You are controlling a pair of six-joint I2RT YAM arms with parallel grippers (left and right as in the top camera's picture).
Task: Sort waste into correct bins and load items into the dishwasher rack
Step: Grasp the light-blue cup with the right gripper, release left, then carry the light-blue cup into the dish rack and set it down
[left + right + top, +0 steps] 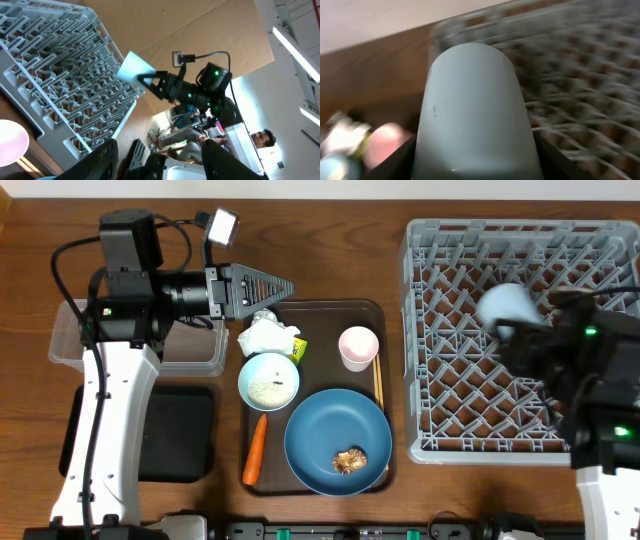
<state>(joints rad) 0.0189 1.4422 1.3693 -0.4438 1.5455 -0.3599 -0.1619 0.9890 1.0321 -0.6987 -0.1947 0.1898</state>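
Right tool (475,156): clamped on either side of the light-blue cup (508,306), holding it over the upper middle of the grey dishwasher rack (430,410). The wrist view is blurred.
Left tool (286,283): fingers partly open with nothing between them. It is level above the back-left corner of the brown serving tray (330,304) and points toward the rack.
Open room: a narrow strip of bare counter (396,330) separates the tray from the rack's left wall.
In the way: rows of upright pegs stand beneath the cup, and the right arm covers the rack's right side.
On the tray: crumpled paper (268,333) lies just below the left tool. The light-blue bowl (268,380) with rice grains is beside it. The pinkish cup (358,346) stands near the chopsticks (378,385) at the right rim.
Front of tray: the blue plate (325,435) carries a brown scrap (349,462), and the carrot (254,450) lies at its left.
Bins: the clear tub (68,345) and the black tray (190,430) sit at the left, partly under the left arm.
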